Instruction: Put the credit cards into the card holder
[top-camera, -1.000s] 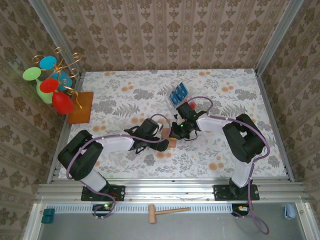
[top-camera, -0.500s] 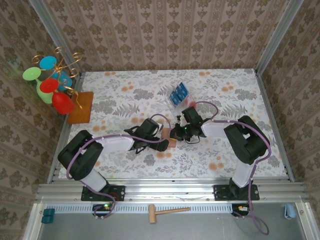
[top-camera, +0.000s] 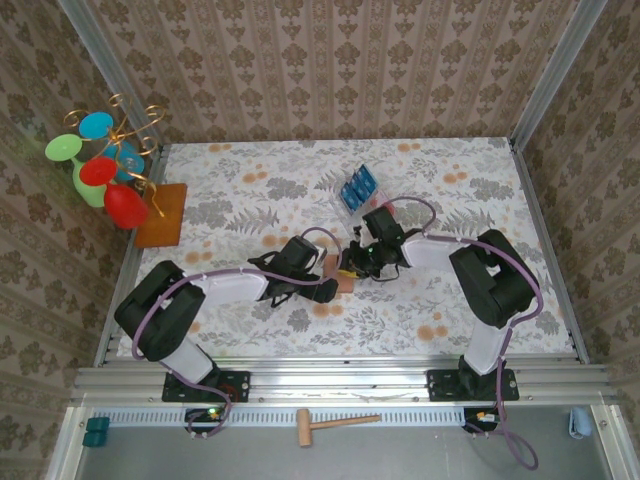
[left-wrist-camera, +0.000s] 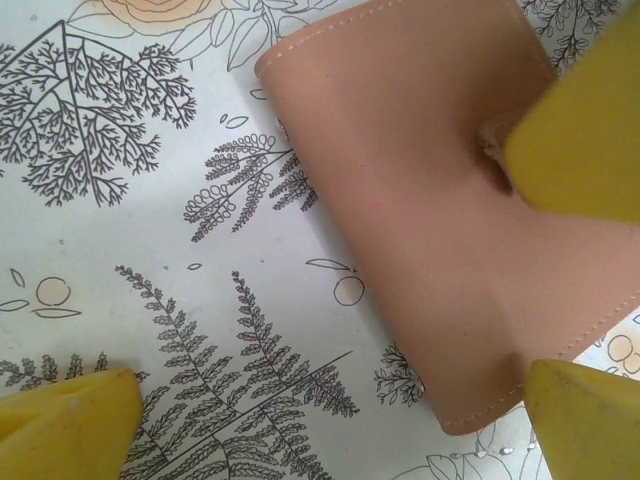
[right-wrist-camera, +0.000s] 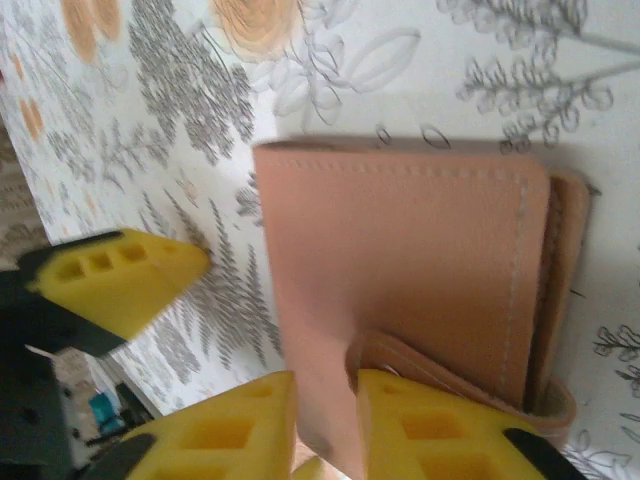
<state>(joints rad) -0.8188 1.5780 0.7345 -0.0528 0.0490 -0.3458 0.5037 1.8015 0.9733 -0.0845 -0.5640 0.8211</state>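
Credit cards (top-camera: 357, 186) lie in a clear tray (top-camera: 341, 201), apart from the card holder (top-camera: 344, 284). Left wrist: left gripper (left-wrist-camera: 325, 400) gapes wide, empty. Right wrist: right gripper (right-wrist-camera: 325, 420) barely parted at the flap (right-wrist-camera: 400, 352); grip we cannot tell. We judge opening in hand; next, lift that flap.

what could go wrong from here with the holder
1. The holder lies folded on the table. The right fingers stand barely apart at its curled flap, which may slip free before it opens.
2. The left fingers stand wide open, not pinning the holder, so it may slide.
3. Both sets of fingers crowd the holder, away from the cards, and could collide.
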